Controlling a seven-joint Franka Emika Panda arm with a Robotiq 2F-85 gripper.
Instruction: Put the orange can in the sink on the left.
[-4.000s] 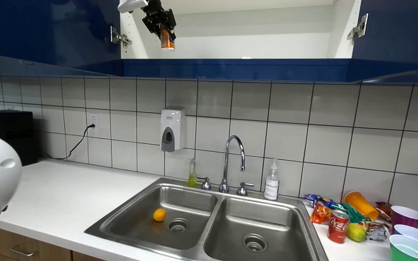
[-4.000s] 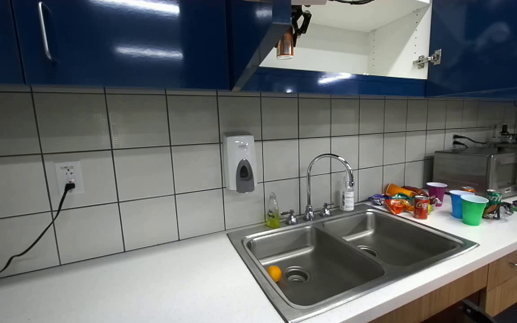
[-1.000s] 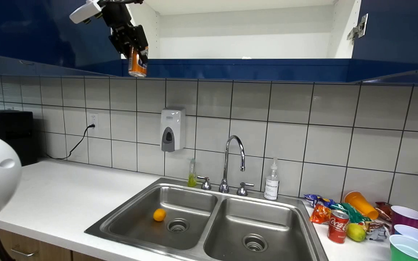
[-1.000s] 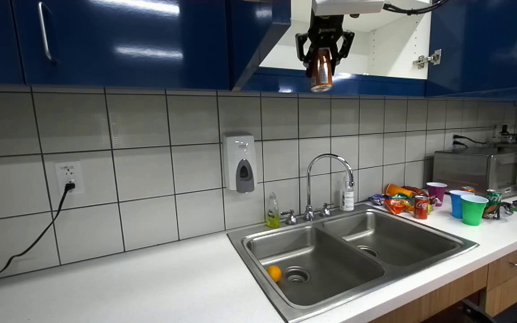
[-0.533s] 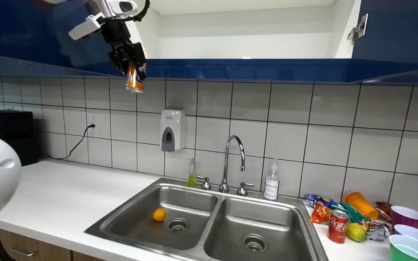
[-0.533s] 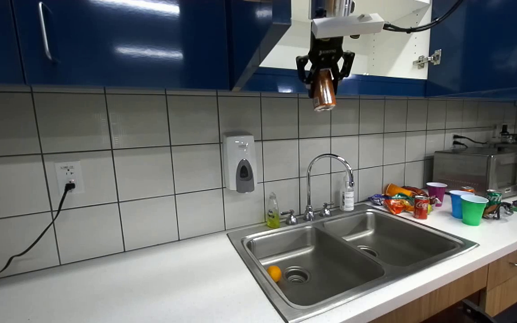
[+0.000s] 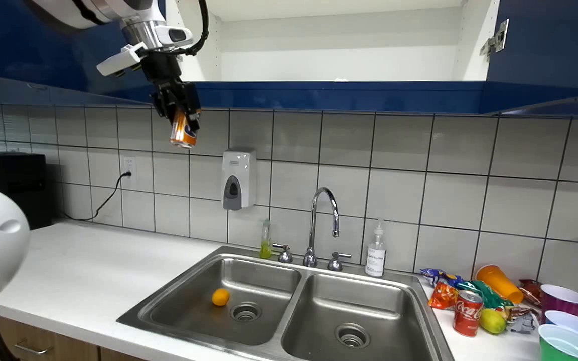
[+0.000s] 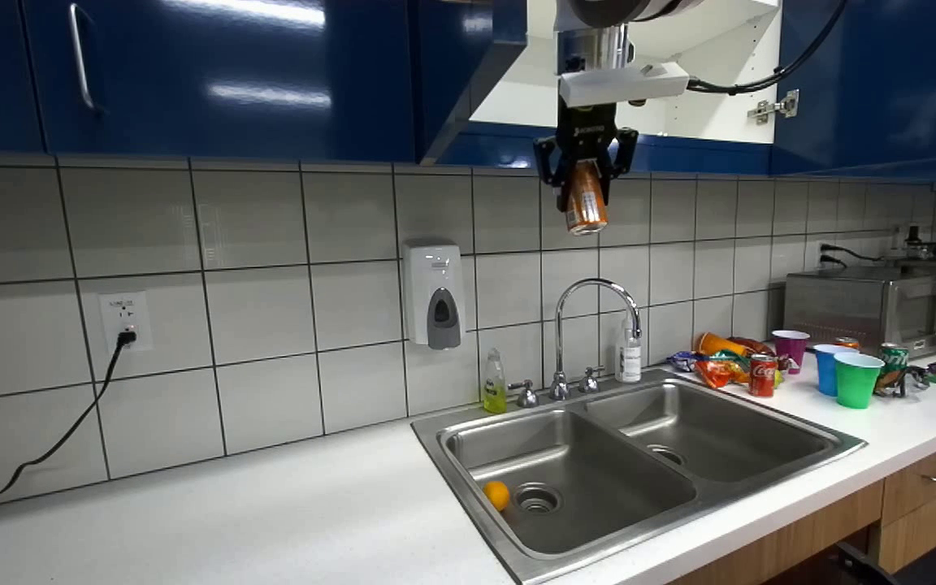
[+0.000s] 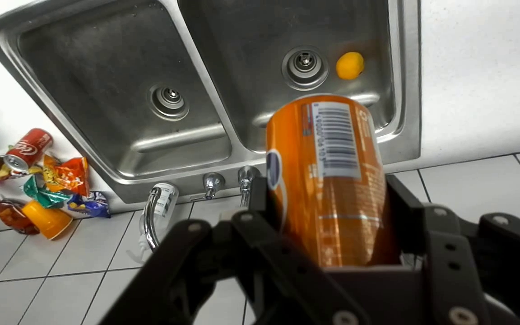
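The orange can is held bottom end down and slightly tilted; it also shows in an exterior view and large in the wrist view. My gripper is shut on it, a black finger on either side, as the wrist view shows. The can's upper end is hidden by the gripper. The can is well above the counter, just below the cabinet's bottom edge in the exterior views. The left sink basin is far below it, with a yellow-orange fruit beside the drain.
A tall curved faucet stands behind the basins. A white dispenser hangs on the tiled wall. An open blue cabinet is overhead. A Coca-Cola can, snack wrappers and cups lie right of the sink.
My gripper and the orange can have moved out from in front of the open cabinet and downward. Over the last second they moved nearly straight down. The fruit and counter items stayed put.
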